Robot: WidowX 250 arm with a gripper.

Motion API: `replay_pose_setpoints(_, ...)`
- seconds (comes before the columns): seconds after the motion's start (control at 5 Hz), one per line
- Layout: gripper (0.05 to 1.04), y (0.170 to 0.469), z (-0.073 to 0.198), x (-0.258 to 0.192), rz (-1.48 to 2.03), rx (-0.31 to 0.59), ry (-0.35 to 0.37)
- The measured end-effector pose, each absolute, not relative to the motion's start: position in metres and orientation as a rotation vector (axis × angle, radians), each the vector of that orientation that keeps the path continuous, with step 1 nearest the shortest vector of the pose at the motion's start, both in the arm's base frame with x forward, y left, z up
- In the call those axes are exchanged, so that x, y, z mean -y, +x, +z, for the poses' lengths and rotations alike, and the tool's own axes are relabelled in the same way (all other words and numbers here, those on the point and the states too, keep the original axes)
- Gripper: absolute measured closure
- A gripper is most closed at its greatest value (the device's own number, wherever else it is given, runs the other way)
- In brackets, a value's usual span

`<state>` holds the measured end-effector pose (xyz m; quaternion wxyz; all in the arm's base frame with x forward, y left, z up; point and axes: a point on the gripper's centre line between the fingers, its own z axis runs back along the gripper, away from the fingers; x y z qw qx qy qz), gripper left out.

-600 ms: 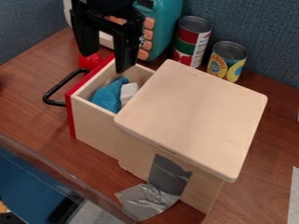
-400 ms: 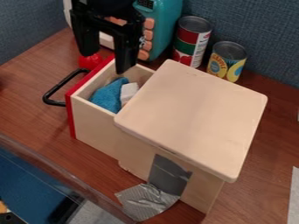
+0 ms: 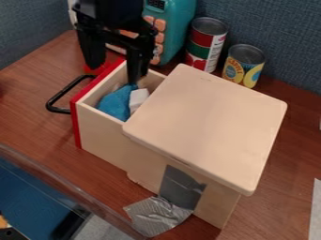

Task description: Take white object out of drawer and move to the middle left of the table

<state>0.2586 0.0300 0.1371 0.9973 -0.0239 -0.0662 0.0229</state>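
I have the black gripper (image 3: 113, 74) hanging over the far side of the open wooden drawer (image 3: 100, 136), its fingers spread well apart. One finger comes down above the drawer's inside, and in my view its tip sits just beside the upper end of the blue cloth (image 3: 115, 104). The other finger is out by the drawer's red front panel (image 3: 76, 124), near its far end. My target, the white block (image 3: 138, 97), lies inside the drawer, next to the cloth and near the edge of the cabinet's wooden top (image 3: 207, 122). It isn't between the fingers: on my screen it shows just below the tip of the inner one, and I can't tell how much height separates them. The drawer's black handle (image 3: 57, 110) sticks out from the red panel. Beyond the drawer I see the teal toy microwave (image 3: 179, 28), and farther along, the red-and-green can (image 3: 201, 42) and the pineapple can (image 3: 243, 65).
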Motion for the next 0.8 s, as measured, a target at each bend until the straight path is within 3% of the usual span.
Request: replay_pose_setpoints(0.8,0.085,0.283,0.11,-0.024,0.216,0.14,-0.112)
